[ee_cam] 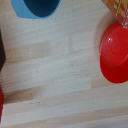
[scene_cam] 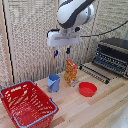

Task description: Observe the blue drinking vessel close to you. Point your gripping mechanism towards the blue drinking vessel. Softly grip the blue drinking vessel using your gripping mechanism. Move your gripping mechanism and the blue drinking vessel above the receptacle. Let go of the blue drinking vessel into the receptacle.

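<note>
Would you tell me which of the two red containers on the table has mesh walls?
The basket, at the exterior view's left, has mesh walls and a grey-blue rim; the bowl is shallow, round and solid.

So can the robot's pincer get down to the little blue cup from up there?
Probably yes. The pincer hangs open above and to one side of the blue cup, nothing between them. The yellow box stands close beside the cup, so it could get bumped.

The exterior view looks across the table (scene_cam: 100, 107) from a little above. The wrist view looks straight down, close. Both share the cup (scene_cam: 54, 82) (ee_cam: 36, 7) and bowl (scene_cam: 87, 89) (ee_cam: 115, 52).
</note>
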You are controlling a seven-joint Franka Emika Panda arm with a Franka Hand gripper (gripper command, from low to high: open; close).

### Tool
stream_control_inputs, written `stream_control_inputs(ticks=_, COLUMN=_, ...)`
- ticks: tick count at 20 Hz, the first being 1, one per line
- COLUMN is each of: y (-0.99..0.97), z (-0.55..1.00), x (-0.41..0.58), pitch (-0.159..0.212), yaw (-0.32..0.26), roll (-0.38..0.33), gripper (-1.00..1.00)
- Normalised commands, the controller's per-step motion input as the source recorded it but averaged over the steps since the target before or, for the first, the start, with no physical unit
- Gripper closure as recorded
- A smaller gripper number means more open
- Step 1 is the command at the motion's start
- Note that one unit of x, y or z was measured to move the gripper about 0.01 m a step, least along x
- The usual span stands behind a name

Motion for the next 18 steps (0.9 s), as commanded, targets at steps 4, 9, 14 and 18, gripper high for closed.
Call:
stream_control_inputs(ticks=4, y=0.05, z=-0.71, x=0.151, pitch=0.118, yaw=0.01, roll=-0.059, gripper=-1.0)
stream_control_inputs(ticks=9, y=0.06, z=-0.63, x=0.419, pitch=0.09, yaw=0.0, roll=-0.027, gripper=-1.0)
stream_control_inputs(ticks=14, y=0.02, z=-0.56, x=0.362, pitch=0.067, yaw=0.0, roll=-0.026, gripper=-1.0)
stream_control_inputs(ticks=18, y=0.02, z=-0.55, x=0.249, pitch=0.068, yaw=0.0, roll=-0.046, gripper=-1.0)
